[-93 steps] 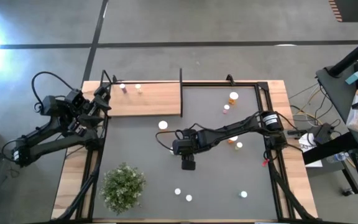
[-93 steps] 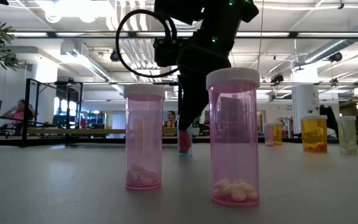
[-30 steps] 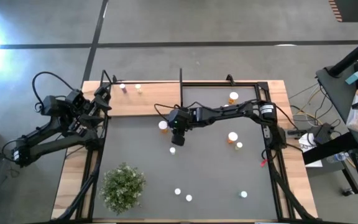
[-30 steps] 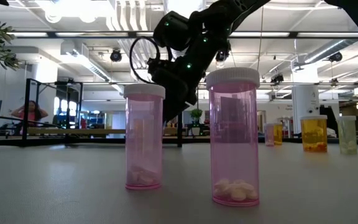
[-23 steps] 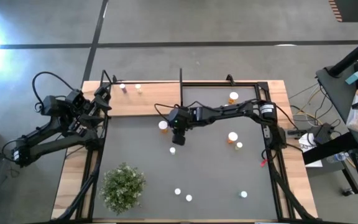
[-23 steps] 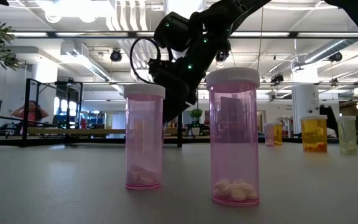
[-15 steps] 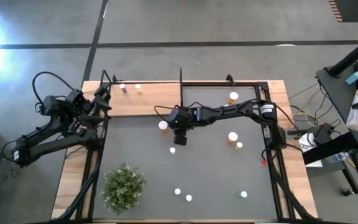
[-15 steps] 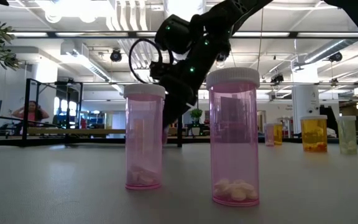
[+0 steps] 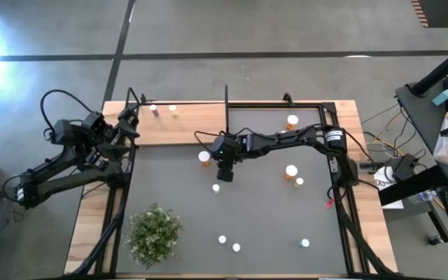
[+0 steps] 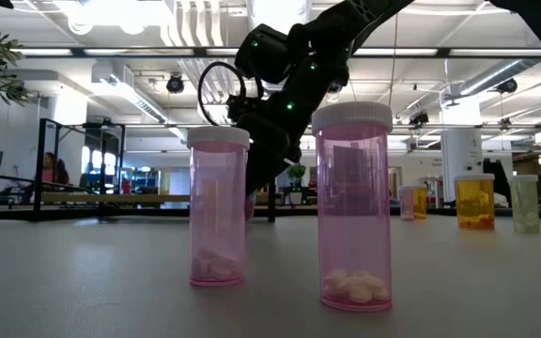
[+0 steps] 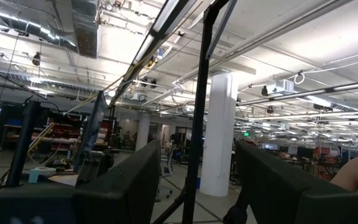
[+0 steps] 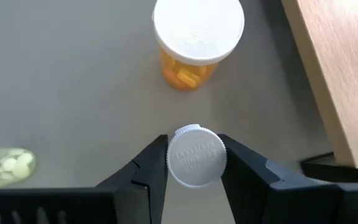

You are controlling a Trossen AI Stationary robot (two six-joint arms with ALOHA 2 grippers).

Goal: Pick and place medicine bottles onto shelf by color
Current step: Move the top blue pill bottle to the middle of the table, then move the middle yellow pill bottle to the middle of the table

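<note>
My right gripper hovers over the dark table just off the near right corner of the light-wood shelf, shut on a small white-capped bottle whose body is hidden under its cap. An orange bottle stands on the table right beside it, also visible in the high view. Two small bottles stand on the shelf's far edge. My left gripper is open and empty, parked at the table's left edge by the shelf. My right gripper pinches the small bottle at its white cap between its two fingers, one on each side. The fingers come from above, pointing down. The bottle hangs upright below them. In the low view a pink bottle in front hides its lower end.
More bottles stand on the table: a white one just nearer than my gripper, several at the right, and three near the front edge. A green plant is at the front left. Thin black rods rise at the shelf's edges.
My right gripper has stayed shut on the small bottle and has hardly moved in the last second. Before that it carried the bottle from the table's middle toward the shelf's near right corner.
</note>
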